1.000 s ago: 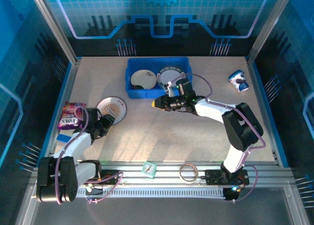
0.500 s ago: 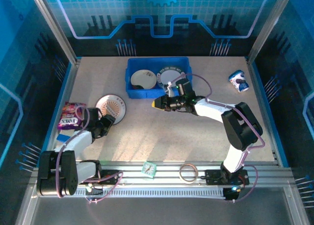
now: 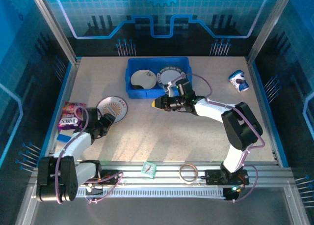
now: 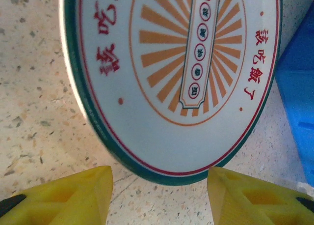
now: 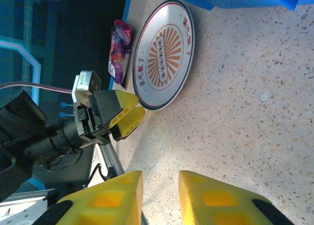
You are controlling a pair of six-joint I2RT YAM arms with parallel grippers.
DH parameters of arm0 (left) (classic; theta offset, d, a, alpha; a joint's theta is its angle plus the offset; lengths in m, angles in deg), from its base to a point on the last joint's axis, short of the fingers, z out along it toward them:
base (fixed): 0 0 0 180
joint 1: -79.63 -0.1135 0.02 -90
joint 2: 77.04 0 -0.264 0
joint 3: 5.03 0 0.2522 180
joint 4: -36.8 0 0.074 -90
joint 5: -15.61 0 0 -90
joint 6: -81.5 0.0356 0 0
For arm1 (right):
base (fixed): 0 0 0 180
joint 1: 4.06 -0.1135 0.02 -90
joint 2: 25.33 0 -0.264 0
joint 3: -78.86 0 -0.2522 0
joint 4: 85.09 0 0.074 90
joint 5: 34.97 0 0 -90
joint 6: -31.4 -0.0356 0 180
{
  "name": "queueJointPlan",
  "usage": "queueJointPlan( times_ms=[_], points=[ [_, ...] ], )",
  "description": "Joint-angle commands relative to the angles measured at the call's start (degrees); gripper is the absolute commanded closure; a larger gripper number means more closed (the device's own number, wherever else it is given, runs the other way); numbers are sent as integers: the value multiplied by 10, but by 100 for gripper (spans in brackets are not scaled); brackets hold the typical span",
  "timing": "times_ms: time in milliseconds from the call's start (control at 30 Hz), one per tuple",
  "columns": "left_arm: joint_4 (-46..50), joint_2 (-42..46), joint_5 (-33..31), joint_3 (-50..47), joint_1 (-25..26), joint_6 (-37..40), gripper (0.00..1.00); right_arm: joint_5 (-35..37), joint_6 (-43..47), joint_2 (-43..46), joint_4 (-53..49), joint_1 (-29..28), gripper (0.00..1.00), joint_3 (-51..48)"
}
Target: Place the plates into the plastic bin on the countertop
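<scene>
Hovering at the near rim of the sunburst plate point(image 4: 186, 63), on the counter point(image 3: 162, 136) at eight o'clock from the plastic bin point(image 3: 147, 93), the half-open, empty left claw point(image 4: 158, 183) may shove it away if closed shallow.

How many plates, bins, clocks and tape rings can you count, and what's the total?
Plates clearly showing: 3 - cream plate, patterned-rim plate, sunburst plate
Blue bin: 1
Small clock: 1
Tape ring: 1
Total: 6

Blue bin point(image 3: 142, 93) holding two plates point(image 3: 143, 78) at the counter's point(image 3: 162, 136) far edge, sunburst plate point(image 3: 112, 108) lying near the left edge, left gripper point(image 3: 109, 119) hovering by its rim, right gripper point(image 3: 157, 103) hovering beside the bin
</scene>
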Motion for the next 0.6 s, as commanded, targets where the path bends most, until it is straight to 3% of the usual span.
queueJointPlan(
  times_ms=[0, 167, 567],
  points=[
    [46, 34, -9, -2, -6, 7, 44, 4, -4, -5, 9, -6, 74, -2],
    [66, 58, -27, -6, -6, 15, 42, -2, -12, -13, 20, -6, 74, 1],
    [-17, -23, -27, -8, -6, 4, 52, 4, -9, -9, 15, 0, 75, -7]
  ],
)
